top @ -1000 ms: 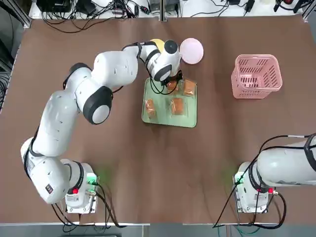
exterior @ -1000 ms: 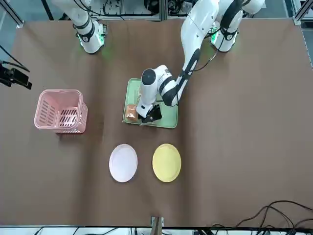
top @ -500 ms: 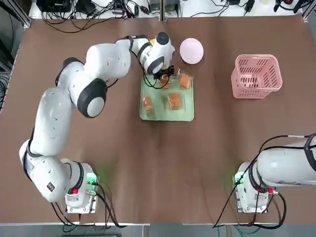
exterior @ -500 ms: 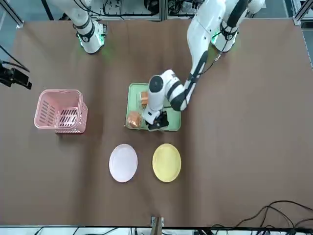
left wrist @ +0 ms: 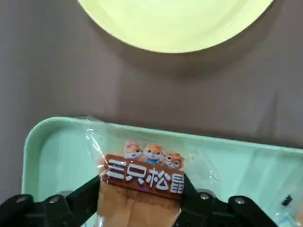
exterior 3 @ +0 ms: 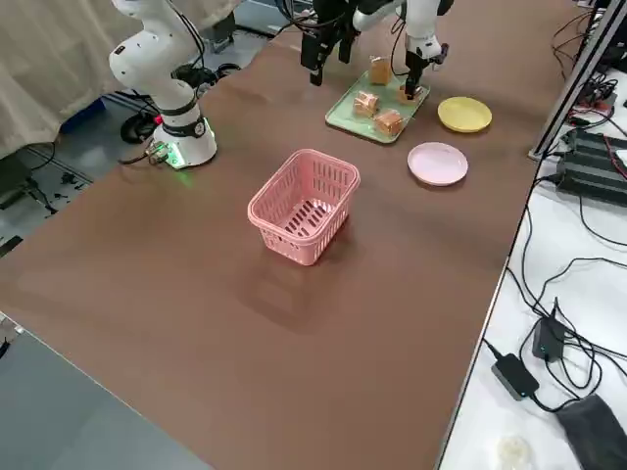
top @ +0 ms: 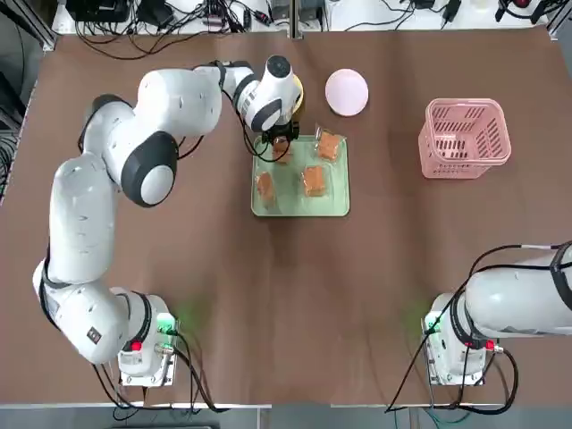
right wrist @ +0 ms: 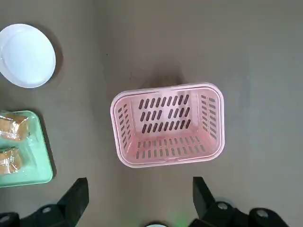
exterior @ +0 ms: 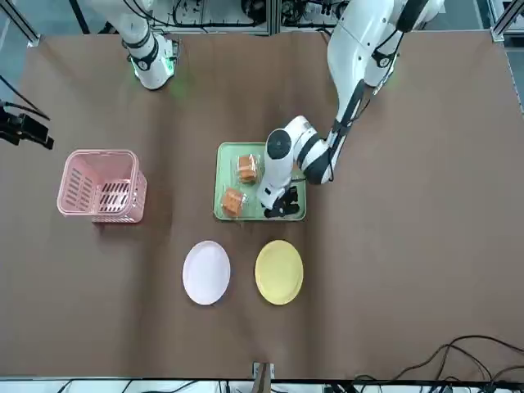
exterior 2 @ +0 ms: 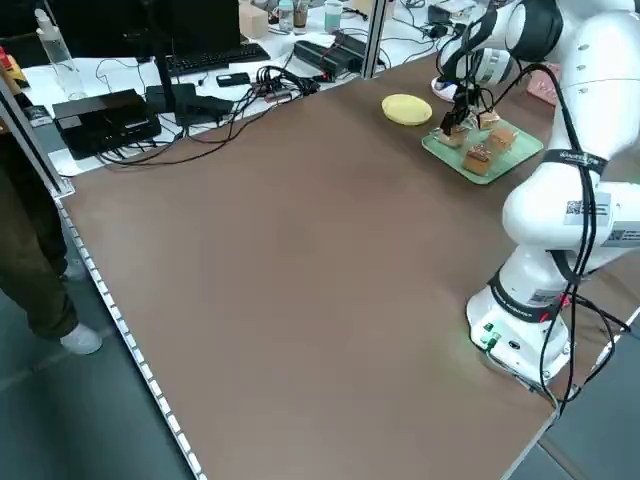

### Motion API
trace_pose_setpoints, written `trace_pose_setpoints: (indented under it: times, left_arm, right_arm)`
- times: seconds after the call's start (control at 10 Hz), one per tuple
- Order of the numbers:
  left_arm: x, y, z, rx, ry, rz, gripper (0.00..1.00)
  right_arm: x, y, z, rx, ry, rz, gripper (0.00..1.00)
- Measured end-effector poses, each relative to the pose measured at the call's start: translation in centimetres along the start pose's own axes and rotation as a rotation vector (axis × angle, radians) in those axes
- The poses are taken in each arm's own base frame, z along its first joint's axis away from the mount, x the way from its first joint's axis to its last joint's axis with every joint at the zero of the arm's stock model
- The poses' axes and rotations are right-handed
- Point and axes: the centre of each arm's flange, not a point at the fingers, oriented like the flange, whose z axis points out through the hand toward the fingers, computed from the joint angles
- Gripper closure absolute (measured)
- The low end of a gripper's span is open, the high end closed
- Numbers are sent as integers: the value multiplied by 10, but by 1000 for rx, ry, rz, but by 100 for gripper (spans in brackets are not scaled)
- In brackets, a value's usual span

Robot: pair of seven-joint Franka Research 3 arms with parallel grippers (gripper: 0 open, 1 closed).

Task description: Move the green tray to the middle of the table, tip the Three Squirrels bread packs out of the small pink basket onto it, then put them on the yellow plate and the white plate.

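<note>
**Setting the pack down in the tray's corner**

With one of the Three Squirrels bread packs point(left wrist: 142, 187) pinched between its fingers, the left gripper point(top: 282, 141) hangs over the far left corner of the green tray point(top: 299, 207), and the wrist view shows the pack's printed label standing up between the black fingers point(left wrist: 75, 201). The other three packs lie on the tray, which sits mid-table. The yellow plate point(exterior: 279, 271) is just beyond that corner, with the white plate point(exterior: 206, 273) beside it, and both plates are bare. The small pink basket point(top: 465, 138) stands upright and empty, well apart toward the robot's right. The right gripper point(right wrist: 139, 198) is held high above that basket, its fingers spread wide and holding nothing.

The step in hand looks like placing the pack on the green tray. Doing it well probably means keeping the crinkly wrapper inside the tray's low rim, and letting go only once the pack rests in the tray's corner, since a light packet dropped from height could skid off.
</note>
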Motion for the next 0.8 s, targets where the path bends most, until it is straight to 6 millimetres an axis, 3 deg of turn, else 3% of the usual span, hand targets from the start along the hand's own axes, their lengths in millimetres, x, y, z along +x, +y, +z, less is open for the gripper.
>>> trace_pose_setpoints:
  times: [0.4,0.8]
  left_arm:
    - [-23,-28,-1,48,-30,32,33]
    - [-16,-46,-5,57,-33,9,33]
  right_arm:
    - [0,0,0,0,-1,0,3]
    - [0,0,0,0,-1,0,3]
